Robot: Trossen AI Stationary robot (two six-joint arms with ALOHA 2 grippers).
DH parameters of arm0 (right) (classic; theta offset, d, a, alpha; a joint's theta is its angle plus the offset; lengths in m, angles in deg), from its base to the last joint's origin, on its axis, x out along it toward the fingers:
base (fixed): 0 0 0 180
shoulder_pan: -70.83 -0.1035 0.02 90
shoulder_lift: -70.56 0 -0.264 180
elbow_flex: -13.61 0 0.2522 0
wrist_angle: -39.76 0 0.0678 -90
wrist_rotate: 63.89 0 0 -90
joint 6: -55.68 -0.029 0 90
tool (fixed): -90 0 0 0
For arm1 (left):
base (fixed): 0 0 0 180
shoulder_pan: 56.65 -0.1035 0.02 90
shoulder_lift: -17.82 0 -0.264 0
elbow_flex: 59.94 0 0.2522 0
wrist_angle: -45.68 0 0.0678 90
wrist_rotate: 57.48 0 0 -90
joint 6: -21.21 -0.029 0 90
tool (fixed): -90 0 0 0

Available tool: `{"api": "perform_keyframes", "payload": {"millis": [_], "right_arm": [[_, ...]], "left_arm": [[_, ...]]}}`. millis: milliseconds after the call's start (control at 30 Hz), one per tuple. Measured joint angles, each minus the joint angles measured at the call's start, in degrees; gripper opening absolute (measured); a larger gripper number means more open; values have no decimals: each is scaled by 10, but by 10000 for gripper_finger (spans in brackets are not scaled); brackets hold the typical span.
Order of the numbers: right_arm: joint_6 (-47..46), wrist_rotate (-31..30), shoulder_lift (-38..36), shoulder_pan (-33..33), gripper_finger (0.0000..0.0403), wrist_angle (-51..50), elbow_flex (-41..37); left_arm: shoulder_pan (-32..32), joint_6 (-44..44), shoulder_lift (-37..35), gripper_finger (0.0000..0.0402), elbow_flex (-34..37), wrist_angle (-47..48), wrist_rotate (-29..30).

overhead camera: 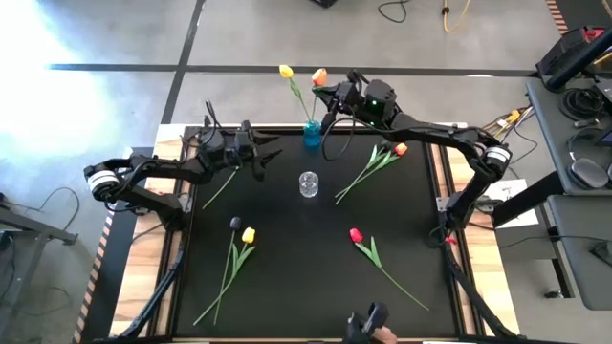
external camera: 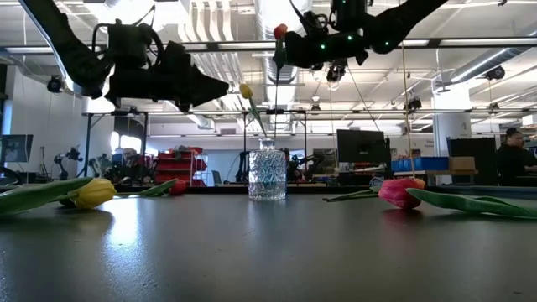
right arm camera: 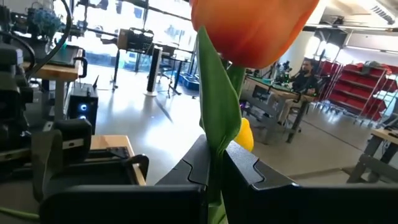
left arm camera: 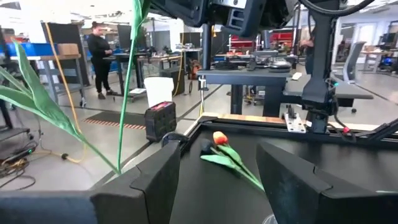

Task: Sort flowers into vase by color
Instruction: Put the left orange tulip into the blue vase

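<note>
1. Orange-headed artificial tulip (right arm camera: pixel 252 28) with a green stem and leaf is pinched between the fingers of the right gripper (overhead camera: pixel 332 94), which hangs above the table's far edge, just beside the blue glass vase (overhead camera: pixel 312 134).
2. That blue vase already has a yellow tulip (overhead camera: pixel 286 72) standing in it, leaning outward past the table edge.
3. Left gripper (overhead camera: pixel 271 158) hovers over the black table (overhead camera: pixel 296 277) near its far left, its fingers spread wide and empty.
4. A clear cut-glass vase (overhead camera: pixel 308 183) stands near the table's middle, between the two arms, with no flower in it.
5. Lying flat on the table: a yellow-headed tulip (overhead camera: pixel 249 235) and a dark-headed tulip (overhead camera: pixel 235 223) side by side at front left, a red tulip (overhead camera: pixel 356 235) at front right, and an orange-red tulip (overhead camera: pixel 400 149) under the right arm.
</note>
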Motion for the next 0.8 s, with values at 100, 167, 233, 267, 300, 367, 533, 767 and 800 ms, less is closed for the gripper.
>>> {"api": "perform_keyframes", "payload": {"millis": [100, 167, 233, 267, 300, 367, 533, 767, 800], "right_arm": [[-5, 0, 4, 0, 13, 5, 0], [-7, -2, 5, 0, 13, -1, 0], [-17, -3, 6, 0, 13, -2, 0], [-22, -3, 6, 0, 13, -2, 2], [-26, -5, 6, 0, 13, 0, 4], [-26, -5, 4, 0, 13, -1, 6], [-41, -6, 4, 0, 13, -4, 20], [-60, -37, 4, 0, 13, -97, 70], [-62, -37, 4, 0, 13, -107, 76]], "left_arm": [[0, 0, 0, 197, 3, 0, 1], [0, 0, 0, 197, 4, 0, 1], [0, 0, 0, 197, 4, 0, 1], [0, 0, 0, 197, 3, 0, 1], [0, 0, 0, 197, 3, 1, 1], [0, 0, 0, 197, 2, 0, 1], [0, 0, 0, 197, 2, 1, 1], [0, 0, 0, 197, 2, 1, 1], [0, 0, 0, 197, 2, 1, 1]]}}
